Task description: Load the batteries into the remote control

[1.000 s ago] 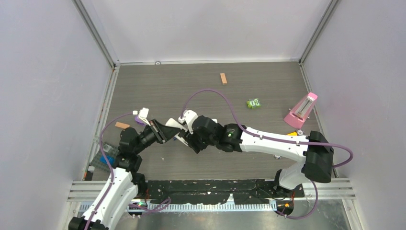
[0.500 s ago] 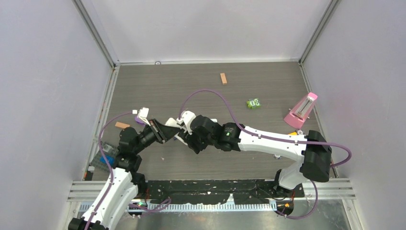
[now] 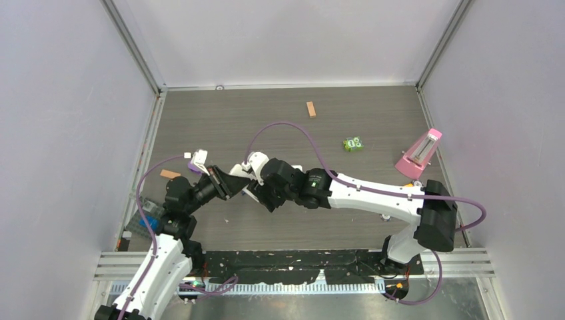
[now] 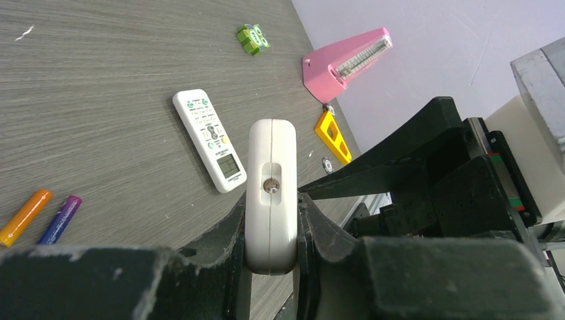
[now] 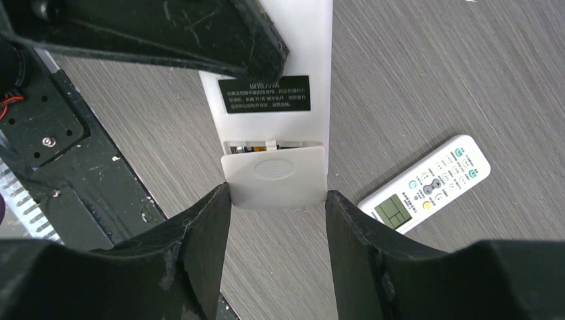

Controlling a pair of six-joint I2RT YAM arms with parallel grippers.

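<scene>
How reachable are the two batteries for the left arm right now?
Probably not: the left gripper is shut on the remote, so it has no free fingers for the batteries lying on the table nearby.

remote control [image 5: 276, 127]: smooth matt white plastic | table [image 5: 433, 67]: matt grey woodgrain

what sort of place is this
Probably a robot lab test cell: a table boxed in by plain walls on metal rails, with unrelated props like a pink metronome and a green toy.
</scene>
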